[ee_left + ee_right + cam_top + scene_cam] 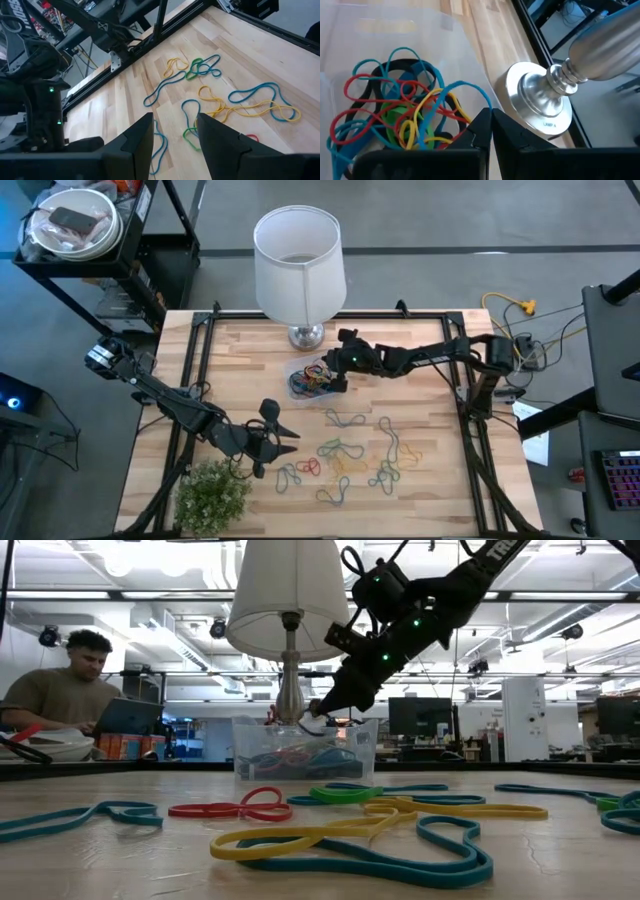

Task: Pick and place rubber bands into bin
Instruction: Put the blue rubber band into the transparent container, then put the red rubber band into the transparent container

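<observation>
From above, the bin [312, 378] is sitting just in front of the lamp's base [306, 336], already holding a tangle of bands, while many more rubber bands [350, 457] are lying scattered across the near half of the table [440, 430]. The right gripper [338, 383] is hanging over the bin's right edge with its fingers pressed together. The left gripper [283, 442] is hovering with its fingers spread just left of the loose bands, beside a small green plant [212, 496].

At table height, the loops are lying flat and limp on the wood, a red one [235, 806], a yellow one [330, 830] and a teal one [400, 860] overlapping. They are looking light, soft and floppy, so a pinch on a single strand where it arches or crosses another is probably the best hold; neighbours may drag along.

The left wrist view is showing the spread fingers [145, 137] pointing towards blue, yellow and green loops [200, 67], nothing between them.

The right wrist view is showing the closed fingers [485, 127] above the bin's clear wall [390, 25], with the collected bands [402, 112] heaped inside; a blue band can be seen pinched between them.
</observation>
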